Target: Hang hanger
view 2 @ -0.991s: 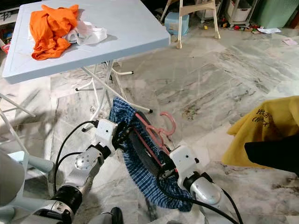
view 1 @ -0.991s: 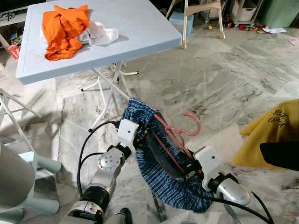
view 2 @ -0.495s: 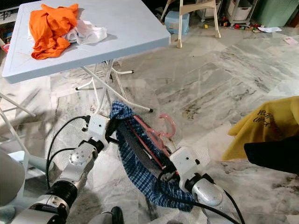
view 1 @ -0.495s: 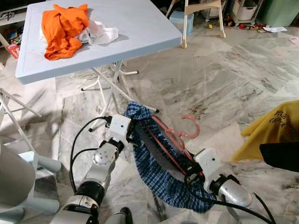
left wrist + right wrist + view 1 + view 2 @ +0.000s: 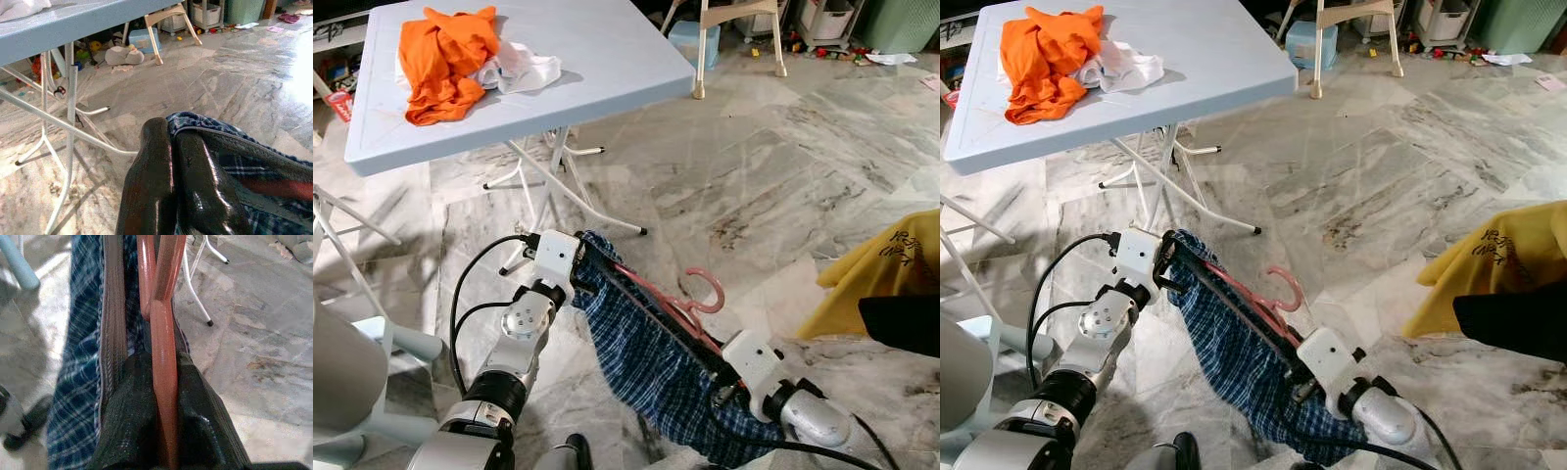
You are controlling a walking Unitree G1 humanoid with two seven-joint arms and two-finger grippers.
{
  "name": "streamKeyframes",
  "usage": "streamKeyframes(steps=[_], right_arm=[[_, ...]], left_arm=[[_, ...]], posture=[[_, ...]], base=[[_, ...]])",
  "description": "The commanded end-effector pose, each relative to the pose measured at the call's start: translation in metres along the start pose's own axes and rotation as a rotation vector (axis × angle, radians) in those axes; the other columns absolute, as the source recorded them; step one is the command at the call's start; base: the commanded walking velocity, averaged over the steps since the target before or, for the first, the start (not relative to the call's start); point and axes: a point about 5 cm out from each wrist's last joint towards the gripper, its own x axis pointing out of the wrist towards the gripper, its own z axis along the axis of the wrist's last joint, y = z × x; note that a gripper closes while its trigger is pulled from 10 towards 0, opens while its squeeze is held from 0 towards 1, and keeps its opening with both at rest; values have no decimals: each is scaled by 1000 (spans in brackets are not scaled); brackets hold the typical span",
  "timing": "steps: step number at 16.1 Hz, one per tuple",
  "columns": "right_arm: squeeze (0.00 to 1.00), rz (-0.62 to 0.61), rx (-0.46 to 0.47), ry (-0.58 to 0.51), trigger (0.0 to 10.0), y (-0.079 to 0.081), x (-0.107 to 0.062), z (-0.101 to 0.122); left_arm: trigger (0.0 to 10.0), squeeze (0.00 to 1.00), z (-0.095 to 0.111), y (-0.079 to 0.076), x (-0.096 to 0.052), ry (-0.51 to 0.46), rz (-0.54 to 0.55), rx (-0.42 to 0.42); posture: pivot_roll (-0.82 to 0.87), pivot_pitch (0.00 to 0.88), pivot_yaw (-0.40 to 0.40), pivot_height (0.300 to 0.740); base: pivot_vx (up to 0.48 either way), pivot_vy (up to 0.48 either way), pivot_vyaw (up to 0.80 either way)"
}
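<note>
Head views. You see the pink hanger [image 5: 677, 305] carrying blue plaid shorts [image 5: 651, 370], stretched between the two arms above the marble floor [image 5: 783, 186]. The left gripper [image 5: 579, 260] holds the upper end of the waistband at about 10 o'clock from the hanger's hook; the right gripper [image 5: 720, 377] holds the hanger's pink bar at about 4 o'clock. Expect a light load: the plastic frame looks stiff but thin, the cloth soft and free to swing. Open floor lies from 12 to 3 o'clock; the folding table [image 5: 636, 59] and its white legs [image 5: 543, 191] stand close at 11 o'clock, and a yellow cloth [image 5: 886, 269] hangs at 3 o'clock (keep the hook away from both).

Left wrist view. The left gripper's fingers [image 5: 156, 181] are pressed together on the folded hem of the shorts, with the table legs just beyond. Fabric alone is pinched here, so judge this hold as liable to slip.

Right wrist view. The right gripper's pads [image 5: 129, 416] pinch the pink bar of the hanger edge-on, with the waistband lying beside it. This is the firmer hold; carry the weight from it and lead with the hook.
</note>
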Motion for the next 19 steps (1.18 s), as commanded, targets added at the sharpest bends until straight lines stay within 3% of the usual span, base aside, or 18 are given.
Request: streamKeyframes(steps=[1, 4, 7, 10, 12, 15, 19], right_arm=[[0, 1, -16, 34, 10000, -1, -4, -8], [0, -32, -11, 10, 10000, -16, -13, -6], [0, -11, 45, -92, 10000, -32, -30, 6], [0, 31, 77, -147, 10000, -38, -41, 17], [0, 116, 43, -106, 10000, -35, -51, 15], [0, 190, -158, 95, 10000, -35, -67, -11], [0, 141, -136, 60, 10000, -48, -74, -3]], left_arm=[[0, 0, -1, 6, -1, 1, 30, 13], [0, 0, -5, 9, -4, 23, 48, 13], [0, 0, -12, 16, -5, 78, 82, 0], [0, 0, -17, 18, -8, 100, 91, -9], [0, 0, -16, 22, -7, 104, 105, -13], [0, 0, -12, 25, -4, 93, 118, -12], [0, 0, -20, 20, -8, 119, 102, -21]], posture=[[-215, 181, 71, 740], [-218, 181, 69, 740], [-220, 182, 69, 740], [-225, 184, 73, 740], [-226, 182, 70, 740], [-225, 182, 69, 740], [-224, 189, 73, 740]], base=[[0, 0, 0], [0, 0, 0], [0, 0, 0], [0, 0, 0], [0, 0, 0], [0, 0, 0], [0, 0, 0]])
